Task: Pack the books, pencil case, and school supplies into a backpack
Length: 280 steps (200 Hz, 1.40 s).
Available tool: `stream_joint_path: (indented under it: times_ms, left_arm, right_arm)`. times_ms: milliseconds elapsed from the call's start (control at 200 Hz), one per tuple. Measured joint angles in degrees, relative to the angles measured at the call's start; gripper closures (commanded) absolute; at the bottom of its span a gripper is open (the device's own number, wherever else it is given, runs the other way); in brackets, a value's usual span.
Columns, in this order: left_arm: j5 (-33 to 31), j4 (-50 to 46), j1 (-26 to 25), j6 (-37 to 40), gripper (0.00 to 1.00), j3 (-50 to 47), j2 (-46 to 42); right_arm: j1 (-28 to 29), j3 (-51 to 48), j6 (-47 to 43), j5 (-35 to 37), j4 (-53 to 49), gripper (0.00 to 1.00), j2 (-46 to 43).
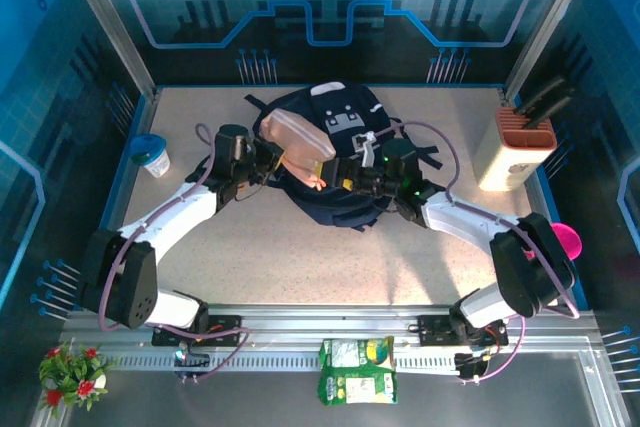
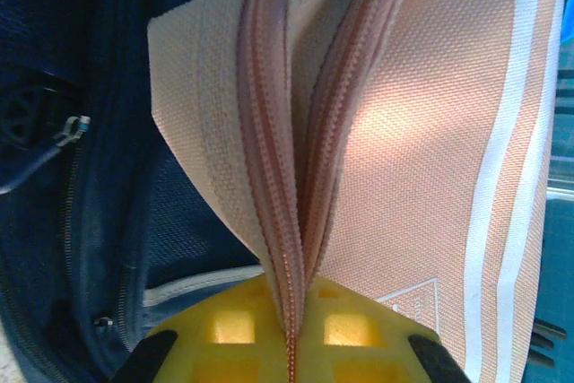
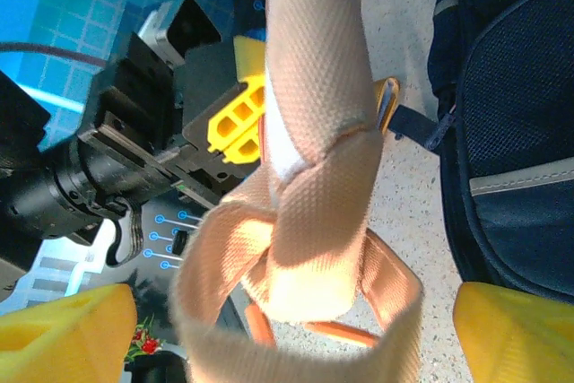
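Note:
The navy backpack (image 1: 345, 162) lies in the middle of the table. Over its left side hangs a peach pencil case (image 1: 297, 142) with white stripes. My left gripper (image 1: 272, 157) is shut on the case's zipper seam (image 2: 291, 248), its yellow fingertips (image 2: 233, 329) pressed together around it. My right gripper (image 1: 345, 179) is open. Its yellow fingers (image 3: 516, 329) stand wide on either side of the case's looped strap end (image 3: 305, 275), and I cannot tell whether they touch it. The backpack's dark mesh (image 2: 179, 213) lies behind the case. The books are out of view.
A white holder with an orange top (image 1: 520, 147) stands at the right edge. A blue-lidded cup (image 1: 152, 157) sits at the left and a pink thing (image 1: 568, 239) behind my right arm. A green packet (image 1: 357, 369) lies on the near rail.

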Motion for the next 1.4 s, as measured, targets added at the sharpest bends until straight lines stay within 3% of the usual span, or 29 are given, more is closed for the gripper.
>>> stream_joint_path:
  times_ms: [235,395,515,695,840,1191,1401]
  left_arm:
    - [1.99,1.73,-0.9,-0.68,0.92,0.7,1.7]
    - [2.34,1.92,-0.98,-0.92,0.87,0.7,1.7]
    - [2.51,1.64,-0.98,0.02,0.68,0.96,1.75]
    - [2.45,-2.01,-2.16,5.6,0.35,5.18,1.86]
    - [0.5,-7.98,-4.63,14.73,0.21,11.06,2.86]
    - [-3.48,-22.82,-13.42,40.68,0.21,27.15,17.38]
    - [-7.5,-29.51,-19.12,53.88,0.26,34.99,25.66]
  right_arm:
    - [0.81,3.74,-0.63,-1.29,-0.11,0.38,2.95]
    - [0.79,4.26,-1.42,-0.11,-1.75,0.74,3.06]
    - [0.68,4.94,-2.08,1.49,-3.61,0.89,2.93]
    - [-1.29,4.92,-3.74,4.46,-7.56,0.93,0.39]
    - [-5.64,4.44,-5.92,5.81,-11.13,0.93,-5.18]
    - [-20.63,0.28,-11.65,9.38,-23.71,0.94,-17.42]
    - [-25.35,-1.42,-14.25,11.15,-28.61,0.95,-21.2]
